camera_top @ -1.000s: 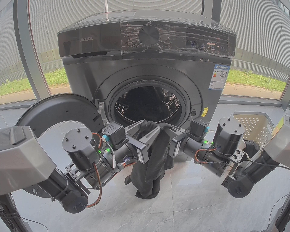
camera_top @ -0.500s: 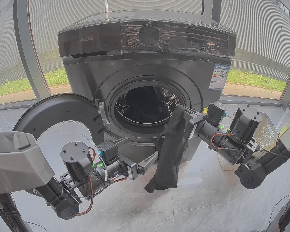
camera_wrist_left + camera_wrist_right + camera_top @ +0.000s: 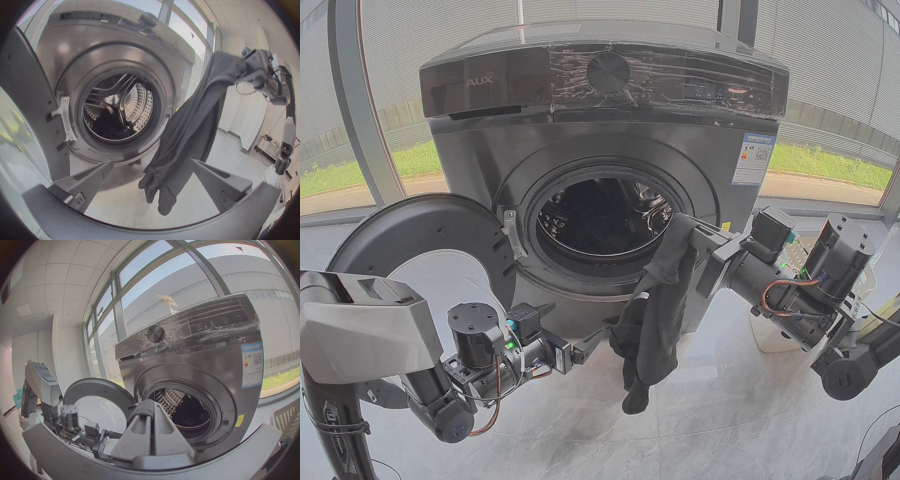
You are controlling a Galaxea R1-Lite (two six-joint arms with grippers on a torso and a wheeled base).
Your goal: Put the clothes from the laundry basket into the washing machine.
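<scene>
The dark garment (image 3: 656, 300) is pinched at its top end by the right gripper (image 3: 692, 232), jaws pressed tight on the cloth. It's held up just beside the right rim of the washing machine's (image 3: 600, 125) open drum mouth (image 3: 606, 215), with the rest left dangling in front of the machine. The left gripper (image 3: 579, 320) is parked low below the swung-open door (image 3: 419, 237), jaws spread wide with nothing in them, near the garment's hanging end but apart from it, and the white laundry basket (image 3: 765, 328) can be spotted behind the right arm, beside the machine.
</scene>
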